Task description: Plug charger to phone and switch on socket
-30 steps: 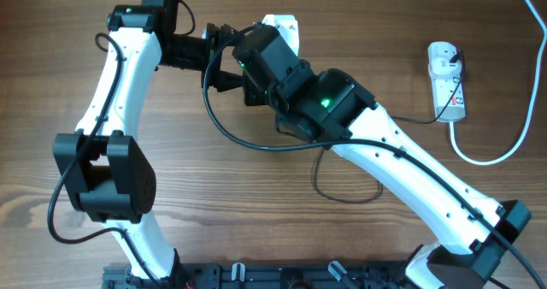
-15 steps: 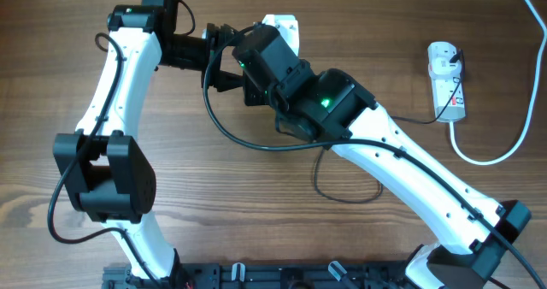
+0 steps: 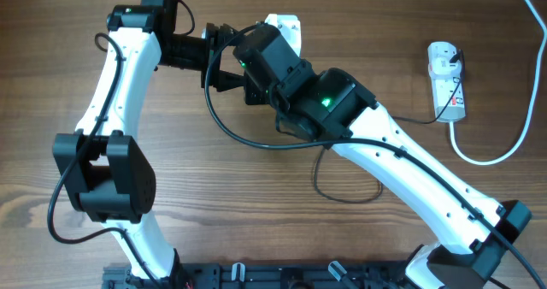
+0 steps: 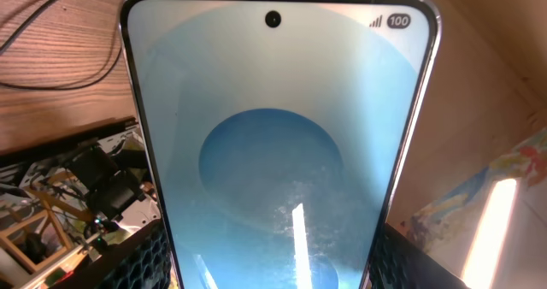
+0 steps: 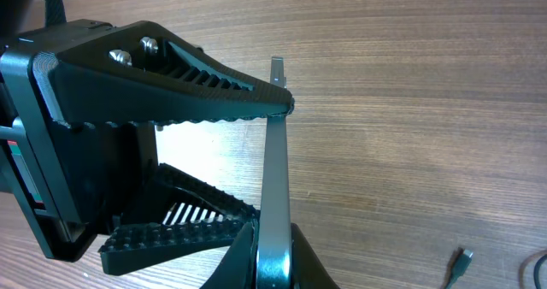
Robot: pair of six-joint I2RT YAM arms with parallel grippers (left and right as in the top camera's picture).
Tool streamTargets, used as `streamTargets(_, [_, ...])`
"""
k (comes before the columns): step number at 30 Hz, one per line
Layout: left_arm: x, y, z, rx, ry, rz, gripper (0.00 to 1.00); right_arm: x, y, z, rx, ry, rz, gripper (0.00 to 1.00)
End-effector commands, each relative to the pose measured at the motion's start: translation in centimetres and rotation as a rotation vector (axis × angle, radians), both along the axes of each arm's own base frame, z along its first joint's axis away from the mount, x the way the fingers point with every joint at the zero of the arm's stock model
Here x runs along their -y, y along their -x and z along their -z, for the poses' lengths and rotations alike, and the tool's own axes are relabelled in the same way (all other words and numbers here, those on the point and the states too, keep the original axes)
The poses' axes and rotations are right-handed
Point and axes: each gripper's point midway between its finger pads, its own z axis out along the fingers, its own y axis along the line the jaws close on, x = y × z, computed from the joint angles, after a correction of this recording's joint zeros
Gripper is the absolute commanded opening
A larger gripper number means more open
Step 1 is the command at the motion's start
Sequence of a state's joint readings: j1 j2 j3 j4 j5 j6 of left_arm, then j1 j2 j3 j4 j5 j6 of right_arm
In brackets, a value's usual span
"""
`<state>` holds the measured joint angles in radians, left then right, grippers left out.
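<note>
The phone (image 4: pixel 273 144) is held up off the table between both grippers. In the left wrist view its cyan screen fills the frame, and my left gripper (image 4: pixel 273 259) is shut on its two long edges. In the right wrist view the phone (image 5: pixel 275 161) shows edge-on, and my right gripper (image 5: pixel 275 270) is shut on its faces. Overhead, only its white end (image 3: pixel 284 26) shows past the left gripper (image 3: pixel 224 60) and right gripper (image 3: pixel 255 51). The charger cable (image 3: pixel 256 144) loops on the table; its connector tip (image 5: pixel 462 259) lies loose. The socket (image 3: pixel 446 82) lies far right.
The socket's white cord (image 3: pixel 496 156) curves along the right edge of the wooden table (image 3: pixel 410 32). A black plug (image 3: pixel 453 60) sits in the socket. More black cable (image 4: pixel 51 75) lies on the table behind the phone. A black rail (image 3: pixel 282 276) runs along the front edge.
</note>
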<state>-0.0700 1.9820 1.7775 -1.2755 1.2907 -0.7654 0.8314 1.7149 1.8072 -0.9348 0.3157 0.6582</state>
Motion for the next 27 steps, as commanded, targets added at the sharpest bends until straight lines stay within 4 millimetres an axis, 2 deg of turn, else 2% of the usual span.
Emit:
streamTargets(1, [0.1, 0.4, -1.9, 0.022, 0.056, 0.003, 0.64, 0.2, 0.2, -1.7, 0.027, -0.029, -0.001, 0.09])
streamTargets(9, [0.1, 0.4, -1.9, 0.023, 0.056, 0.003, 0.75, 0.1, 0.1, -1.7, 0.029, -0.033, 0.001, 0.04])
streamTargets(14, [0.1, 0.4, -1.9, 0.023, 0.055, 0.002, 0.88, 0.1, 0.1, -1.8, 0.014, -0.076, 0.045, 0.04])
streamTargets(17, [0.1, 0.3, -1.8, 0.024, 0.052, 0.002, 1.0, 0.2, 0.0, -1.9, 0.009, -0.101, 0.077, 0.04])
streamTargets(27, [-0.1, 0.1, -0.9, 0.039, -0.007, -0.005, 1.0, 2.1, -1.1, -2.3, 0.01, -0.26, 0.382, 0.04])
